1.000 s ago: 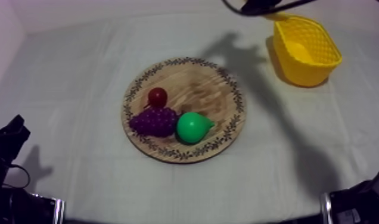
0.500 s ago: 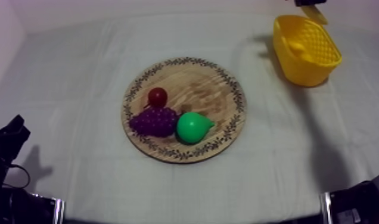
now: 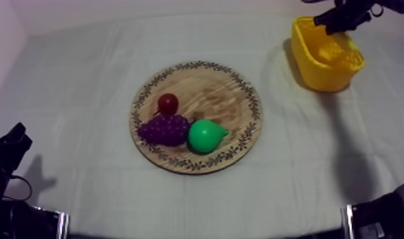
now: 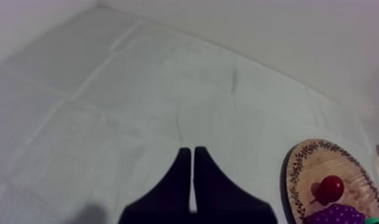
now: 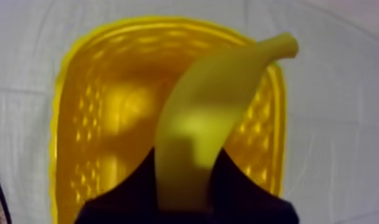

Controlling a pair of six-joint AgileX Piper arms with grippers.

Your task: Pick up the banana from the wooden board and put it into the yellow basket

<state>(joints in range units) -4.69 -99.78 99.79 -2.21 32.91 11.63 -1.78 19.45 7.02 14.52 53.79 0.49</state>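
The yellow banana (image 5: 211, 107) hangs between the black fingers of my right gripper (image 5: 186, 170), which is shut on it just above the open yellow basket (image 5: 102, 119). From above, my right gripper (image 3: 343, 17) hovers over the basket (image 3: 325, 63) at the far right of the table. The round wooden board (image 3: 223, 95) in the middle carries a small red fruit (image 3: 168, 103), purple grapes (image 3: 164, 129) and a green pear (image 3: 206, 135). My left gripper (image 3: 13, 145) rests low at the left, its fingers (image 4: 181, 179) together as a narrow wedge.
In the left wrist view the board (image 4: 305, 173) with the red fruit (image 4: 331, 187) and the grapes (image 4: 341, 214) lies off to the side over bare cloth. Open cloth surrounds the board on all sides.
My right arm has swung rightward from the top middle and come down over the basket with the banana. The left arm and the fruit on the board have stayed put.
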